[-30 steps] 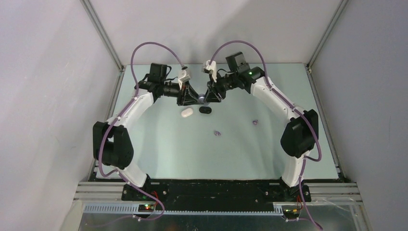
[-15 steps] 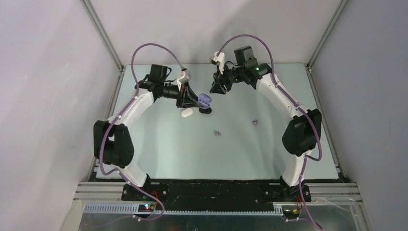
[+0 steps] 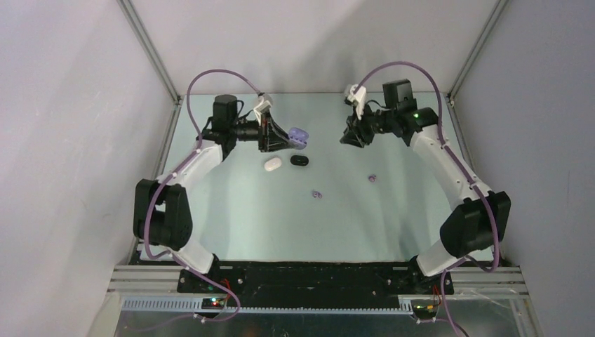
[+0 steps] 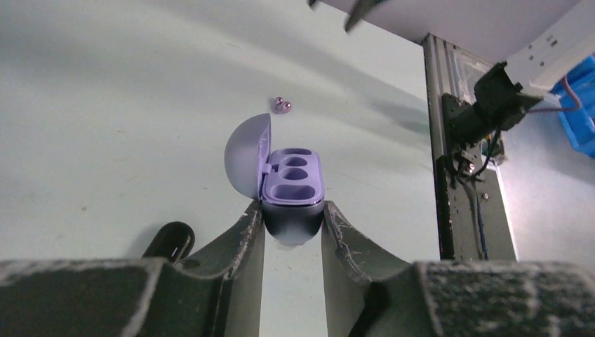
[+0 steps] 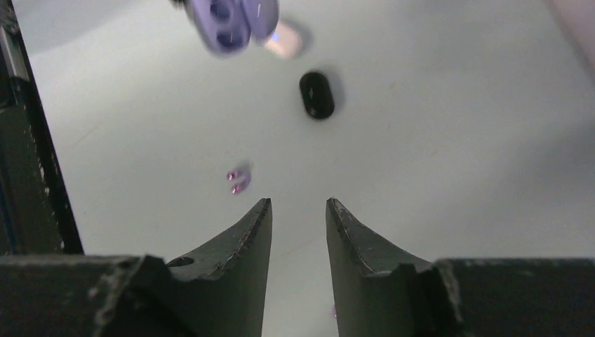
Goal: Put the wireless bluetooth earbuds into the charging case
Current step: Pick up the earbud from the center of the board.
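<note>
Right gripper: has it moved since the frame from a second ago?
Yes. The right gripper has swung off to the right, away from the black case, which it earlier hovered near.

No text, label, brand or number can be read anywhere (not even on the lavender charging case (image 4: 292,184)).

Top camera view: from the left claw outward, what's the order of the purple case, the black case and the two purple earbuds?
1. Purple case: gripped in the left claw itself.
2. Black case: just below it in the view.
3. Middle earbud: lower, near the centre.
4. Right earbud: far off to the right.
</note>
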Action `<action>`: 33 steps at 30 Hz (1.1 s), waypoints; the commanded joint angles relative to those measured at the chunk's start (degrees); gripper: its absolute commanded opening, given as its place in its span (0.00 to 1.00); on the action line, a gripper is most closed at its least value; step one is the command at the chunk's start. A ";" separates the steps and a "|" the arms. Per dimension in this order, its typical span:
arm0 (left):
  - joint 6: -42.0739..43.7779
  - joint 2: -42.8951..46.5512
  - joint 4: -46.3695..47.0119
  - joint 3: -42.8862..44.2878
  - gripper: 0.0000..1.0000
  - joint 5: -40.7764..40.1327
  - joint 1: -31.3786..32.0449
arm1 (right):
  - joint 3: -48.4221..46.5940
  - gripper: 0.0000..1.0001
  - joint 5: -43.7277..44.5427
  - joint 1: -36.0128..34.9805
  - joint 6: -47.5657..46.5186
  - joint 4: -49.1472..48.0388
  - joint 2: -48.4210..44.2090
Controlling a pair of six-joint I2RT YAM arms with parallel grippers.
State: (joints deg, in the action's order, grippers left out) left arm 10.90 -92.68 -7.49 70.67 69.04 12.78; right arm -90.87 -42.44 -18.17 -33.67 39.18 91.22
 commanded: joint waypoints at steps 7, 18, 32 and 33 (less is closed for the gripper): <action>-29.24 6.70 32.76 -6.31 0.00 -5.28 -0.92 | 9.99 0.33 6.21 4.16 -12.75 6.33 -0.90; -30.13 11.71 30.96 -11.06 0.00 -7.96 -3.04 | 4.73 0.31 6.38 -3.50 -24.42 7.71 11.33; -27.36 19.48 23.05 -16.16 0.00 -11.54 -8.13 | -4.07 0.30 7.85 -11.58 -19.99 7.45 27.14; -27.26 19.79 22.74 -16.35 0.00 -11.72 -8.21 | -4.45 0.30 7.71 -11.79 -20.05 7.74 27.95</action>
State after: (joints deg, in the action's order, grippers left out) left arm -17.98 -75.79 16.97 54.98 58.54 5.43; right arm -91.77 -34.83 -29.47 -54.02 46.02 116.97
